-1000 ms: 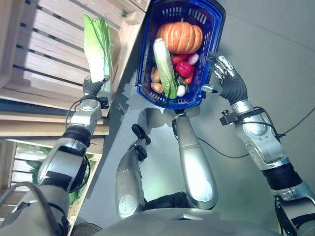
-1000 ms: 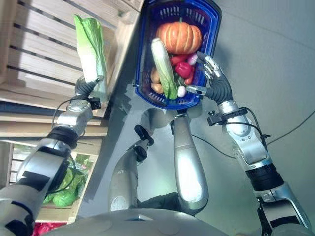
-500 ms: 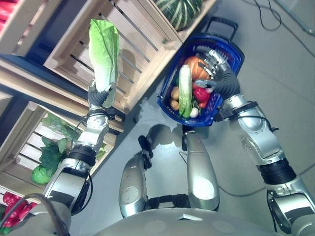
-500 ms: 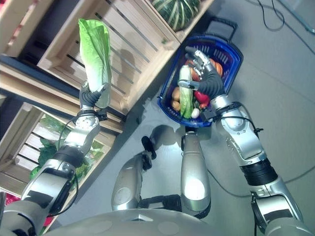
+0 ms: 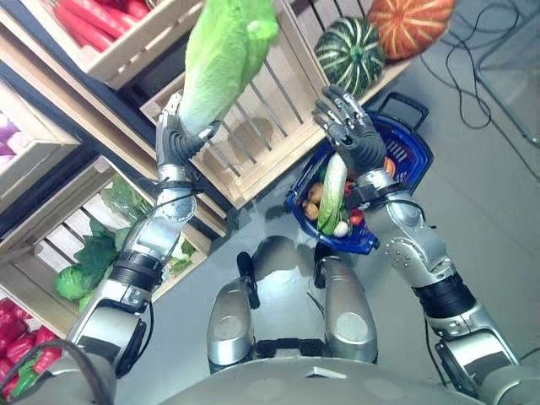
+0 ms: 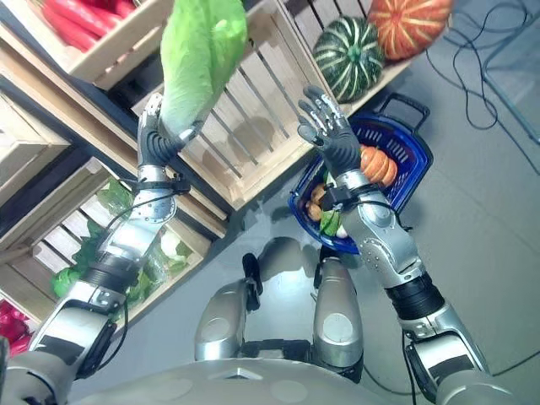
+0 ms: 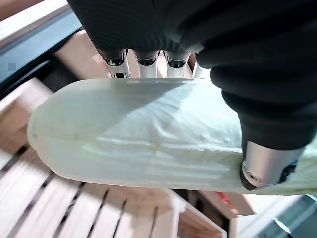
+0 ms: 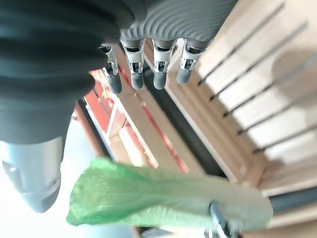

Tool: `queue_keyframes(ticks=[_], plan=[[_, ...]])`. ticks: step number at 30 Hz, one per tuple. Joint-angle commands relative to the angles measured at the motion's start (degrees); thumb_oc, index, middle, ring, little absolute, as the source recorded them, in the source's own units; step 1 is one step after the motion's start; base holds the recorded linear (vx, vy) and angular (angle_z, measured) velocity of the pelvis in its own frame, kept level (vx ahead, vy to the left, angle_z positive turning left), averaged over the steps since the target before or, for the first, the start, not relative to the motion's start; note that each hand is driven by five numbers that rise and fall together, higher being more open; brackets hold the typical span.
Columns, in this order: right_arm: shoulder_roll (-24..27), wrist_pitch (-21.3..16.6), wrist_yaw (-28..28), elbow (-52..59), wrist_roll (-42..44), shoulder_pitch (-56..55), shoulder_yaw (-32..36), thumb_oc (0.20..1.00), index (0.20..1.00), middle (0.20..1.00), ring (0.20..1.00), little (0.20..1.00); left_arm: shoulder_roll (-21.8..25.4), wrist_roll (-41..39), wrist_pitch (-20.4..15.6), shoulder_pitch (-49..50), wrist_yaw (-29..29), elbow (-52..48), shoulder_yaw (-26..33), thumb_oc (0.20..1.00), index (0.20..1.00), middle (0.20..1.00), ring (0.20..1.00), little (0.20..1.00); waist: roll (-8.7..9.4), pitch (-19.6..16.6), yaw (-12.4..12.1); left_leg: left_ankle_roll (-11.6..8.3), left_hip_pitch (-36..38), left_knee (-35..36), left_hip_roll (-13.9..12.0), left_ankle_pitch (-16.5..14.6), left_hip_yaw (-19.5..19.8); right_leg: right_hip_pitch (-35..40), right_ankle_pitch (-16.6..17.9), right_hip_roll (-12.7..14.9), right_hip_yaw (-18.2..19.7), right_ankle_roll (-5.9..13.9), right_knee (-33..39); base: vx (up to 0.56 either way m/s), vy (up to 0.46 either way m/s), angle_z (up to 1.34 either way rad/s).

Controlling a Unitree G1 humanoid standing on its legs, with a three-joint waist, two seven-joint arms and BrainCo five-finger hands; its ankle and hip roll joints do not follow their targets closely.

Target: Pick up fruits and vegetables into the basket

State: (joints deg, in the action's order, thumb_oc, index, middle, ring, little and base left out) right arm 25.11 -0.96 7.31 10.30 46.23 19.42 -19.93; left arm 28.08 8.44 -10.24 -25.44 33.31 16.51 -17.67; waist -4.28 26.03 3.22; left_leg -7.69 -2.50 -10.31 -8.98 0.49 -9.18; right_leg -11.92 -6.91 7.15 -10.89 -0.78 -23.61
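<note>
My left hand (image 5: 180, 142) is raised high in front of the wooden crates, shut on the white stem of a pale green cabbage (image 5: 228, 51) that points upward. The left wrist view has the fingers and thumb (image 7: 267, 104) curled round that stem (image 7: 138, 134). My right hand (image 5: 346, 131) is open with spread straight fingers, held up to the right of the cabbage and apart from it; its fingers (image 8: 158, 64) point past the cabbage (image 8: 148, 198). The blue basket (image 5: 419, 160) lies on the floor below the right hand. It holds a long cabbage (image 5: 332, 192), an orange pumpkin (image 6: 377, 164) and several smaller vegetables.
Slatted wooden crates fill the left and top. A striped green pumpkin (image 5: 350, 52) and an orange pumpkin (image 5: 409, 15) sit in the crate above the basket. Red vegetables (image 5: 93, 17) lie top left, leafy greens (image 5: 84, 261) in a lower crate. Grey floor lies to the right.
The camera has tilted up towards the shelves. My left hand has lifted the cabbage higher and to the right. My right hand has risen from over the basket to beside the cabbage.
</note>
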Motion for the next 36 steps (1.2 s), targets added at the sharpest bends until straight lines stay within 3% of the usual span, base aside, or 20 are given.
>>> queue_keyframes(ticks=[1,12,22,28,36], plan=[[-6.1,-2.2,0.4,-0.5,3.5,1.0,-2.5,1.000,1.000,1.000,1.000,1.000,4.3,5.2,-3.0,1.7,-0.8,-4.5,-3.3,0.200,0.200,0.200,0.200,0.200,4.68,-8.7,-0.6,4.14,-0.3,-3.5,2.5,-6.3,-2.2,8.0,1.5,2.2,0.8,5.21,10.7,0.08,-0.051,0.15],[-11.0,0.4,1.3,-4.3,16.8,2.6,-7.6,1.000,1.000,1.000,1.000,1.000,2.9,12.6,0.5,1.1,-5.2,-7.1,-10.2,0.200,0.200,0.200,0.200,0.200,5.68,-12.3,-2.5,4.56,3.9,-1.8,2.4,-7.7,-1.9,12.6,1.6,2.1,0.1,6.39,13.2,0.06,-0.028,0.05],[-13.8,0.4,4.9,-6.4,22.5,3.9,-9.9,1.000,1.000,1.000,1.000,1.000,1.7,18.3,3.9,0.1,-6.4,-8.6,-15.0,0.200,0.200,0.200,0.200,0.200,6.39,-13.4,-3.3,4.74,5.8,-0.5,2.4,-8.3,-2.2,14.5,2.0,2.3,-0.3,7.09,15.0,0.00,-0.001,0.00],[-14.8,-1.0,7.6,-7.4,22.9,5.0,-9.9,1.000,1.000,1.000,1.000,1.000,1.3,20.6,7.9,-0.8,-9.1,-8.5,-17.7,0.200,0.200,0.200,0.200,0.200,6.60,-13.4,-3.5,4.81,6.4,0.0,2.4,-8.5,-2.4,15.0,2.3,2.5,-0.5,7.53,15.5,0.00,-0.001,0.02],[-14.3,-1.5,9.5,-6.8,18.8,7.5,-9.8,1.000,1.000,1.000,1.000,1.000,1.1,23.1,12.8,-2.3,-17.6,-10.0,-22.7,0.200,0.200,0.200,0.200,0.200,6.18,-13.5,-3.0,4.84,6.8,0.7,2.5,-8.5,-2.5,15.1,2.4,2.8,-0.6,8.11,16.1,-0.01,0.009,0.00]])
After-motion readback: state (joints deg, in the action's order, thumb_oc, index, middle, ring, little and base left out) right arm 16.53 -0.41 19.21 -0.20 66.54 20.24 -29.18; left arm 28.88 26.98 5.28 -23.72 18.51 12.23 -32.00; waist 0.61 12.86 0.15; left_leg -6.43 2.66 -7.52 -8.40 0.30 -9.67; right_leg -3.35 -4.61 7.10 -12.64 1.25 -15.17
